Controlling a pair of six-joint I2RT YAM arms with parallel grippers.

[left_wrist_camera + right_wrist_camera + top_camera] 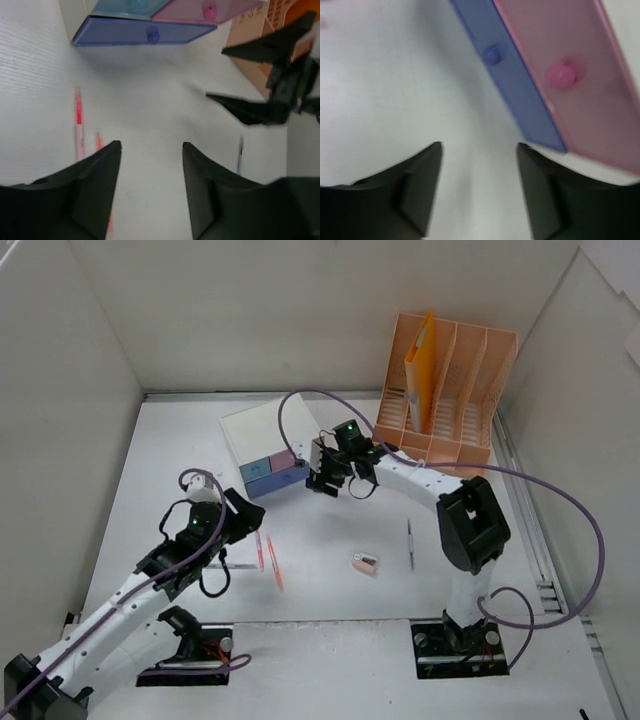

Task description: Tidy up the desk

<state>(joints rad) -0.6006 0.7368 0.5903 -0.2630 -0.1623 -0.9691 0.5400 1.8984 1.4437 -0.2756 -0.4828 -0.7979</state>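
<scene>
Finds the left gripper with fingers parted and nothing between them, hovering over bare desk. Notes a pink-red pen and an orange pen lying on the desk near those fingers, close together and roughly parallel, touched by neither finger. Finds the right gripper likewise spread and gripping nothing, poised just in front of the small drawer box, near its blue drawer and pink drawer, each with a round knob. Sees the drawers shut. Locates a small pink eraser-like item and a dark pen on open desk nearer the arm bases, well apart from both grippers. Places a peach file rack holding an orange folder at the far right corner. Records the desk as the wide white tabletop under everything, flanked by upright white panels.
</scene>
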